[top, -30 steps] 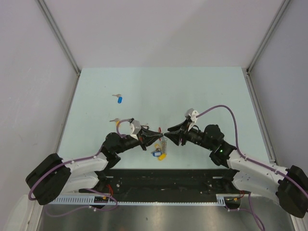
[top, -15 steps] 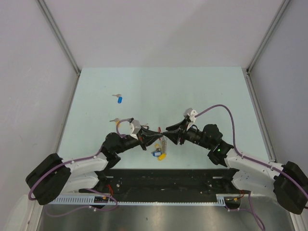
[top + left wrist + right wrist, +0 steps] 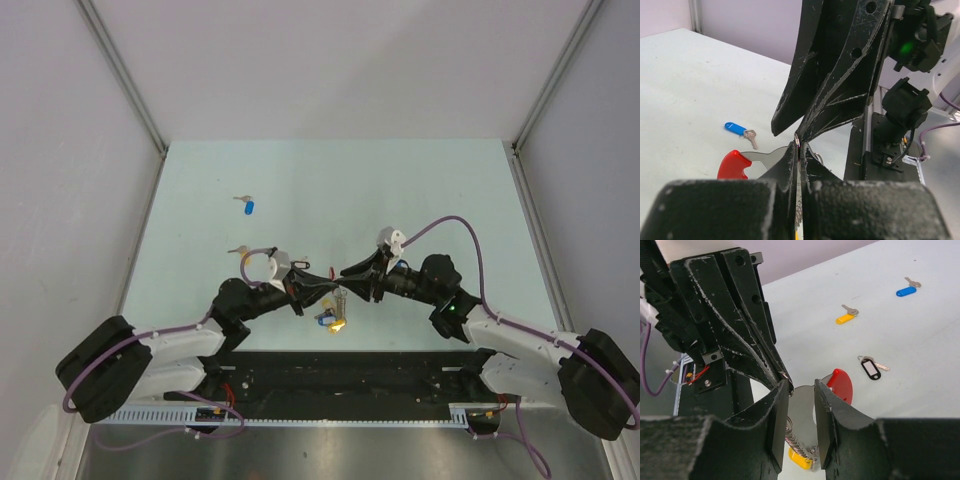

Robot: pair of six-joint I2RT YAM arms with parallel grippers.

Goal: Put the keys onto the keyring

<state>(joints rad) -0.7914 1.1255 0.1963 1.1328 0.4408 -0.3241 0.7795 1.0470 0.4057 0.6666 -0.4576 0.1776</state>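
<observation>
At near edge of worktop point(image 3: 420, 180), centre: left gripper point(image 3: 798, 147) clamped tight on keyring point(image 3: 842, 385). I see right gripper point(image 3: 801, 387) now closer, jaws narrower, half-open, empty. Loose keys point(image 3: 247, 206) toward far-left corner, unthreaded.

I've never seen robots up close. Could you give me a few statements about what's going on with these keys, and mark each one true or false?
1. The left fingers are shut on the keyring. True.
2. The right fingers are pressed tight together. False: a gap shows between them.
3. A blue key lies loose on the table. True.
4. The keyring's plastic arc is green. False: it is red.
5. Every key already hangs on the keyring. False: the blue key and a yellow key lie apart from it on the table.
</observation>
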